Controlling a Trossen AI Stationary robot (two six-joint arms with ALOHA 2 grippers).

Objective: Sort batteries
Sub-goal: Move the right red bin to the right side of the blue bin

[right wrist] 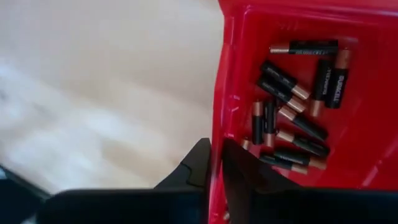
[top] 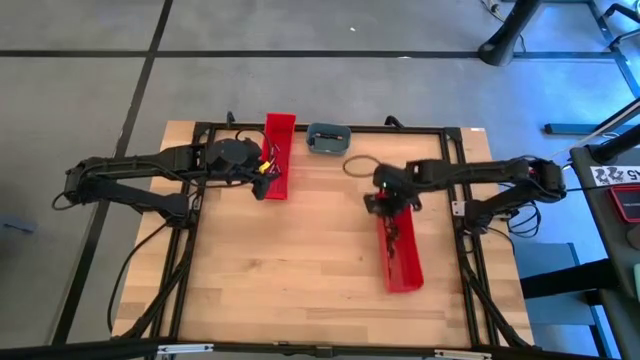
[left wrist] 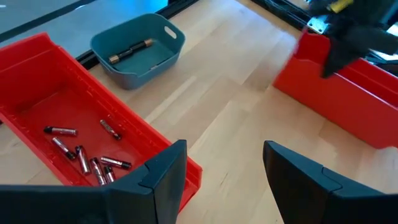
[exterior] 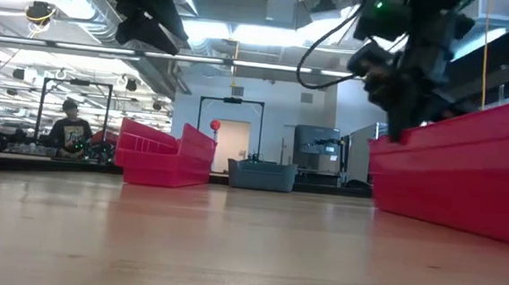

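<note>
Two long red bins lie on the wooden table. The left bin (left wrist: 37, 93) holds several small batteries (left wrist: 87, 157). The right bin (top: 402, 255) holds several dark, copper-ended batteries (right wrist: 292, 118). Two batteries lie in the grey-blue dish (left wrist: 137, 68) at the far edge. My left gripper (left wrist: 224, 168) hangs open and empty above the table, beside the left bin's near end. My right gripper (right wrist: 216, 165) is at the right bin's far end, its fingers almost together over the bin's side wall (right wrist: 219, 112). My right gripper's fingers stand close on either side of the right bin's side wall (right wrist: 215, 186), coming from above. They grip it. In the low view its tips (exterior: 397, 130) are at the height of the bin's rim.
A black frame (top: 330, 127) runs round the table's edges. A loop of cable (top: 358, 166) hangs in the air between the dish and the right bin. Bare wood lies between the two bins and toward the near edge. A person (exterior: 68, 129) stands far off in the room.
</note>
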